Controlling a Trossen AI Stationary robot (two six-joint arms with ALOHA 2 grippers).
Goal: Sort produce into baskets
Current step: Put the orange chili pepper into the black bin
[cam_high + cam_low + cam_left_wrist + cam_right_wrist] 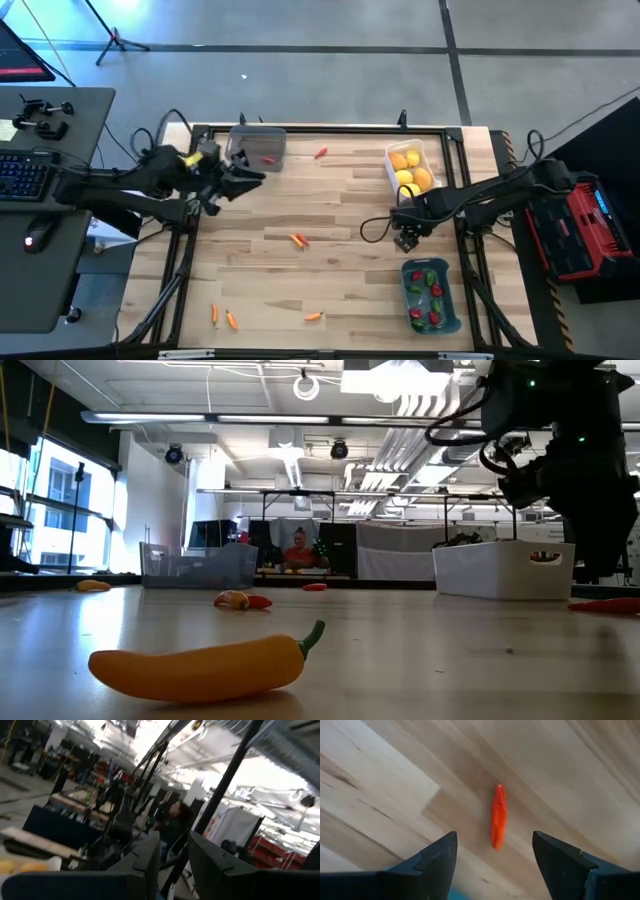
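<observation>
My right gripper (pixel 405 238) is open and hangs over the table between the white basket (pixel 391 172) and the blue-grey basket (pixel 447 322). A small red-orange pepper (pixel 497 816) lies flat on the wood below it, between the two fingers in the right wrist view and clear of them. My left gripper (pixel 248 178) is slightly open and empty, level, just near of the clear grey basket (pixel 258 135), which holds a red piece (pixel 268 158). The white basket holds yellow-orange fruits (pixel 408 170). The blue-grey basket holds red and green peppers (pixel 428 295).
Loose produce lies on the table: a red piece (pixel 320 153) at the far side, an orange-and-red pair (pixel 298 239) at the middle, and three small orange pieces (pixel 223 317) (pixel 314 316) near the front edge. An orange pepper (pixel 200 665) lies close to the low camera.
</observation>
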